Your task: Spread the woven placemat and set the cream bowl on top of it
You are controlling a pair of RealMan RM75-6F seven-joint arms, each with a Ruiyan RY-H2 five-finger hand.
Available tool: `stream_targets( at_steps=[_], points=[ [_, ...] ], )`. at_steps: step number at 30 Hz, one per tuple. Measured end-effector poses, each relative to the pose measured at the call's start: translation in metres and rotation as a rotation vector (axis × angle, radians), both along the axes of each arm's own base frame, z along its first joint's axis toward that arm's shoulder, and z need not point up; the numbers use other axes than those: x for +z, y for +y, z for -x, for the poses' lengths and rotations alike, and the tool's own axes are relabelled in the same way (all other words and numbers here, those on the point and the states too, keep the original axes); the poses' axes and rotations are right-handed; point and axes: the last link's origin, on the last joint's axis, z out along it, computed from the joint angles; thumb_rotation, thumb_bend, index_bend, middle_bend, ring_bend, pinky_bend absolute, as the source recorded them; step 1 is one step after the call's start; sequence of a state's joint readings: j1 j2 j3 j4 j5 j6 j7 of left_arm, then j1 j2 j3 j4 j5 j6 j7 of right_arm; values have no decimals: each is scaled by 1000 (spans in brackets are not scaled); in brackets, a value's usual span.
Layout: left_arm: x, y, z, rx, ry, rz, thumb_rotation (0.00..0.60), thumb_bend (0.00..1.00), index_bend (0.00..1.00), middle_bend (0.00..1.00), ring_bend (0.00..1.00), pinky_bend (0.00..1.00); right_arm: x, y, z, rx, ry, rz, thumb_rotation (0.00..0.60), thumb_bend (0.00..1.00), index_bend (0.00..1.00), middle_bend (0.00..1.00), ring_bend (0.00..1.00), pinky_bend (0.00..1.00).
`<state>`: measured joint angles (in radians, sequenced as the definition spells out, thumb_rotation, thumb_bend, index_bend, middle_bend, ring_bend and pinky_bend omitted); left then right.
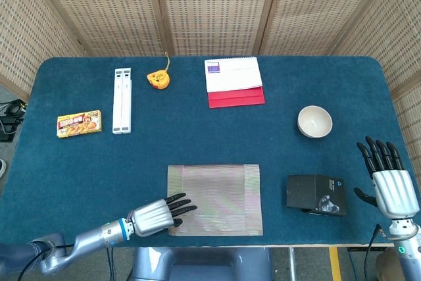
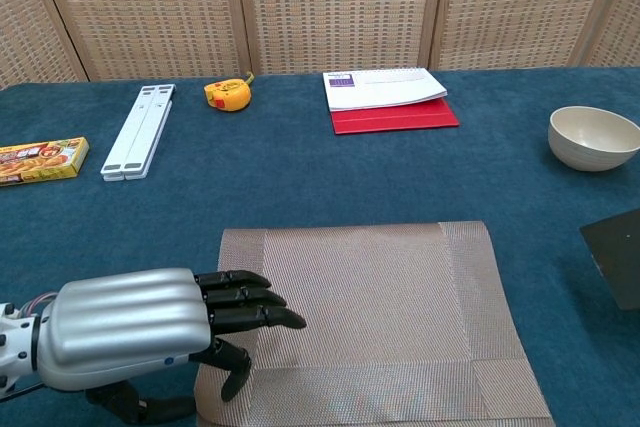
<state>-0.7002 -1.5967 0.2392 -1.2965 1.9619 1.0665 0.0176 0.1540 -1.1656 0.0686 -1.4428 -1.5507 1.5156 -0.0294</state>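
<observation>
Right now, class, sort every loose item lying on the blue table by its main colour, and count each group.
White or cream: 3 (bowl, folding stand, calendar pad)
Yellow: 2 (tape measure, food box)
Black: 1 (box)
Grey-brown: 1 (woven placemat)
Total: 7
</observation>
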Motion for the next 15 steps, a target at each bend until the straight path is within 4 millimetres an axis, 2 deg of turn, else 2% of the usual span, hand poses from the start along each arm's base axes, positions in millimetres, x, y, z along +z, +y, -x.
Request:
stream_targets(
  at_steps=[15],
  points=[
    [-3, 1, -9, 7, 30, -7, 600, 438, 466, 0, 0, 0, 2, 1, -1, 3, -8, 2, 600, 0, 14, 0, 0, 0]
  ],
)
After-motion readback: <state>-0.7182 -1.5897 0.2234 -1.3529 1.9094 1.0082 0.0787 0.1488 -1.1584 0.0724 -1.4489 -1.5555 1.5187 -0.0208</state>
